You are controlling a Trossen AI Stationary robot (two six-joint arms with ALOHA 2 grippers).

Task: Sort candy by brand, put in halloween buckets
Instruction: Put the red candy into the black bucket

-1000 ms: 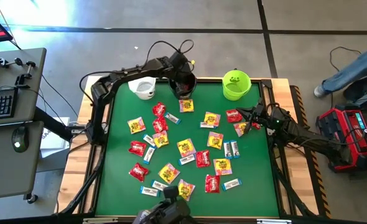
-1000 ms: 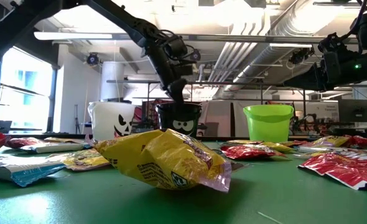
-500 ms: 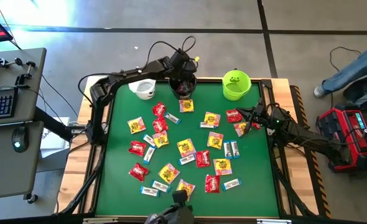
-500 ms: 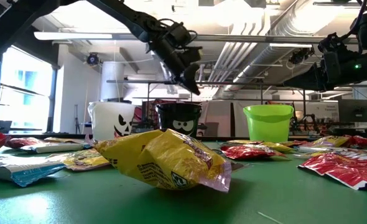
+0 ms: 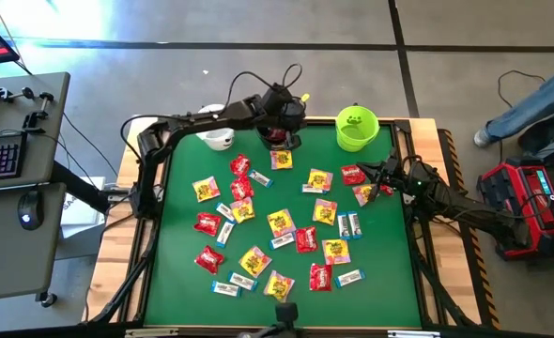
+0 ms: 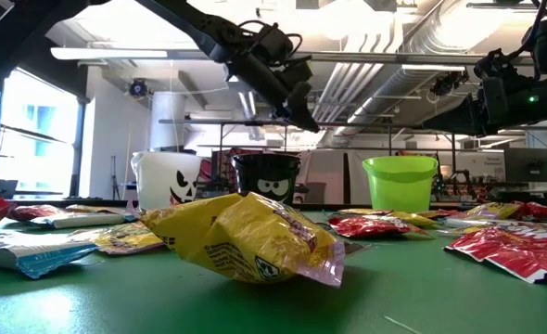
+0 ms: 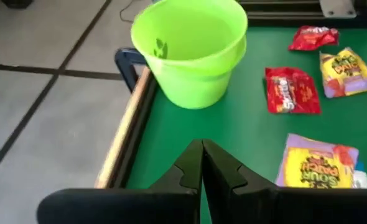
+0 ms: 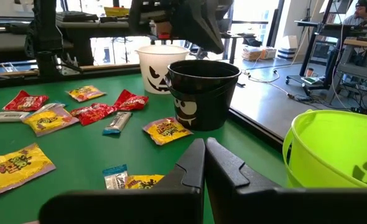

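Three buckets stand in a row along the upper edge of the green counter (image 5: 380, 235) in the high view: the white bucket (image 5: 218, 138) at upper left, the black bucket (image 5: 277, 137) in the upper middle, and the lime green bucket (image 5: 356, 129) at upper right. In the low view the white one (image 6: 167, 179) and the black one (image 6: 266, 176) show face prints, with the green one (image 6: 400, 182) to their right.

The left arm reaches in from the upper left of the high view, and the left gripper (image 5: 294, 105) hangs above the black bucket's rim, on the side toward the green bucket. Its fingers are pressed together with nothing between them, as the left wrist view shows (image 7: 202, 163); that view looks toward the green bucket (image 7: 190, 53).

The right arm lies along the right side of the counter, its right gripper (image 5: 378, 180) low over the packets at middle right, fingers closed and empty (image 8: 204, 160).

The candy (image 5: 279, 222) lies scattered across the middle and lower part of the counter in the high view: red packets (image 5: 207, 222), yellow-and-pink packets (image 5: 318, 179) and narrow white-and-blue bars (image 5: 349, 277). One yellow packet (image 6: 241, 237) fills the lower middle of the low view.
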